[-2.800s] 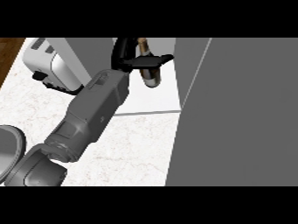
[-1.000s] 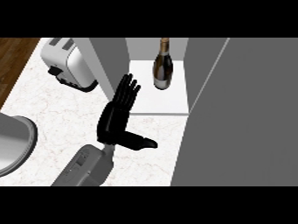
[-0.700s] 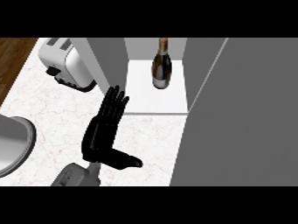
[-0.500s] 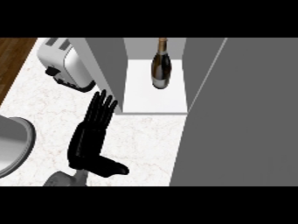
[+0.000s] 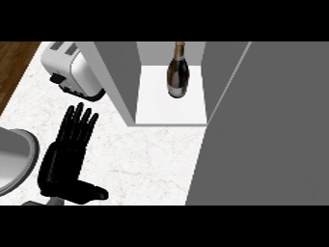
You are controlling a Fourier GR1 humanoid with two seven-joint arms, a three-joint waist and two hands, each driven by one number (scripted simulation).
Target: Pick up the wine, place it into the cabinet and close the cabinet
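A black hand (image 5: 67, 154) lies flat over the white marble counter (image 5: 145, 159) at about 8 o'clock, fingers straight and spread toward 12, thumb out toward 4 o'clock, holding nothing; which arm it belongs to cannot be told. The dark glass wine bottle (image 5: 178, 72) stands upright on the white shelf of the open grey cabinet (image 5: 171, 108) at 12 o'clock, well apart from the hand. The grey cabinet door (image 5: 274, 130) fills the right side. A white toaster (image 5: 73, 71) sits at 10 o'clock, a round grey pot (image 5: 3, 159) at 9, and brown wooden floor (image 5: 3, 72) shows beyond the counter's left edge.
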